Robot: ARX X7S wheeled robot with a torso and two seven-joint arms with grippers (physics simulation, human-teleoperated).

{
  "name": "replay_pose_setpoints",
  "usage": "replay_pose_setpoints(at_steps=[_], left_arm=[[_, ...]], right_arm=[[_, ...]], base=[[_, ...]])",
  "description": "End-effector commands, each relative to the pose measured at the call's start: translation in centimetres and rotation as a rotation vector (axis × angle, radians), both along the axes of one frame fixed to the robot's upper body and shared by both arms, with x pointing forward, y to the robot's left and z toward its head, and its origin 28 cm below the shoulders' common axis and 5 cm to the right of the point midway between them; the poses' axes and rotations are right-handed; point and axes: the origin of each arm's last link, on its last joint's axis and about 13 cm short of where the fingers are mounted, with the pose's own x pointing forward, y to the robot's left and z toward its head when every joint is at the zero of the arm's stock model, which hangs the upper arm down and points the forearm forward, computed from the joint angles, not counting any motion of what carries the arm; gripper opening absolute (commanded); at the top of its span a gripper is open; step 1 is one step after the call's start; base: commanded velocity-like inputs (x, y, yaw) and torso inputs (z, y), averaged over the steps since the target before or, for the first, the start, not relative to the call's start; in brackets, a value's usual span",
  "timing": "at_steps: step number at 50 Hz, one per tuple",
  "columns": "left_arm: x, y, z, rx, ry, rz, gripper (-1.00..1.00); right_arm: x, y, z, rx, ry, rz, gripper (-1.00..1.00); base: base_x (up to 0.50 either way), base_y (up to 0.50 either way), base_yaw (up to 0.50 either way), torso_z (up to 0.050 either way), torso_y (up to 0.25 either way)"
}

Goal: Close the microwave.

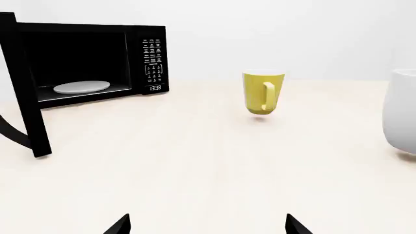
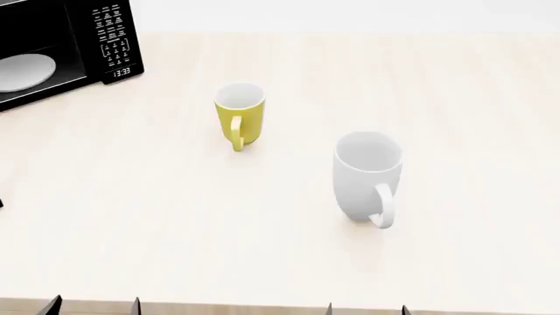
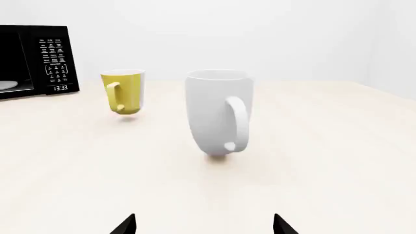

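We see the microwave (image 1: 85, 61) at the far left of the pale wooden table (image 2: 280, 249), its door (image 1: 25, 92) swung wide open and standing edge-on toward the left wrist camera. Inside the dark cavity the white turntable plate (image 1: 81, 87) lies flat. To the right of the cavity sits the keypad (image 1: 153, 58) with its white buttons, and under it the clock display (image 1: 155, 88) reads 13:33.

In the head view the oven fills only the upper left corner. A yellow mug (image 2: 240, 115) stands upright near it, to its right and a little closer to us, handle turned toward the robot. A larger white mug (image 2: 366, 176) stands upright further right and closer still, well apart from the yellow one — its handle also faces the robot.

Our left gripper (image 1: 206, 225) shows only as two dark fingertips at the edge of its wrist view, spread apart with nothing between them; it hangs over bare table, well short of the door. Our right gripper (image 3: 203, 224) looks the same — two dark tips set wide, holding nothing — with the white mug straight ahead of it.
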Motion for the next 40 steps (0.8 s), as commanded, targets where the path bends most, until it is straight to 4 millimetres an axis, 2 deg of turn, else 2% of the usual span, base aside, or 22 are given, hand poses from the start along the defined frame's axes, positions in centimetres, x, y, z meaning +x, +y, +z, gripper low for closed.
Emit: replay_pose_setpoints(at_steps=[1, 18, 21, 22, 26, 30, 31, 32, 34, 36, 40], left_arm=[[-0.1, -0.1, 0.0, 0.002, -0.004, -0.008, 1.0], [0.0, -0.1, -0.3, 0.015, -0.01, 0.002, 1.0], [0.0, 0.0, 0.0, 0.019, -0.025, 0.011, 1.0], [0.0, 0.1, 0.4, 0.047, -0.055, 0.018, 1.0], [-0.6, 1.0, 5.0, 0.127, -0.353, 0.118, 1.0], [-2.2, 1.8, 9.5, 0.175, -0.662, 0.229, 1.0], [-2.5, 1.9, 9.9, 0.182, -0.686, 0.25, 1.0], [-3.1, 2.2, 11.1, 0.176, -0.751, 0.281, 1.0], [-3.6, 2.4, 12.1, 0.169, -0.791, 0.305, 1.0], [-3.8, 2.3, 12.6, 0.156, -0.797, 0.301, 1.0], [-3.8, 2.2, 12.5, 0.151, -0.792, 0.292, 1.0]], right_arm=[[0.0, 0.0, 0.0, 0.008, -0.001, 0.003, 1.0], [0.0, 0.0, 0.1, 0.009, -0.003, 0.001, 1.0], [-0.1, 0.0, 0.6, 0.021, -0.019, -0.007, 1.0], [0.0, -0.1, 1.1, 0.025, -0.047, -0.014, 1.0], [-0.1, -0.5, 5.1, 0.037, -0.334, -0.058, 1.0], [-1.2, -0.8, 9.0, 0.045, -0.666, -0.093, 1.0], [-1.5, -0.8, 9.4, 0.045, -0.692, -0.086, 1.0], [-2.2, -0.9, 10.6, 0.019, -0.809, -0.088, 1.0], [-2.8, -0.8, 11.6, 0.008, -0.905, -0.09, 1.0], [-3.0, -0.9, 11.8, 0.027, -0.913, -0.086, 1.0], [-2.8, -1.0, 11.6, 0.022, -0.912, -0.095, 1.0]], base=[[0.0, 0.0, 0.0, 0.0, 0.0], [0.0, 0.0, 0.0, 0.0, 0.0], [0.0, 0.0, 0.0, 0.0, 0.0], [0.0, 0.0, 0.0, 0.0, 0.0], [0.0, 0.0, 0.0, 0.0, 0.0], [0.0, 0.0, 0.0, 0.0, 0.0], [0.0, 0.0, 0.0, 0.0, 0.0], [0.0, 0.0, 0.0, 0.0, 0.0], [0.0, 0.0, 0.0, 0.0, 0.0], [0.0, 0.0, 0.0, 0.0, 0.0], [0.0, 0.0, 0.0, 0.0, 0.0]])
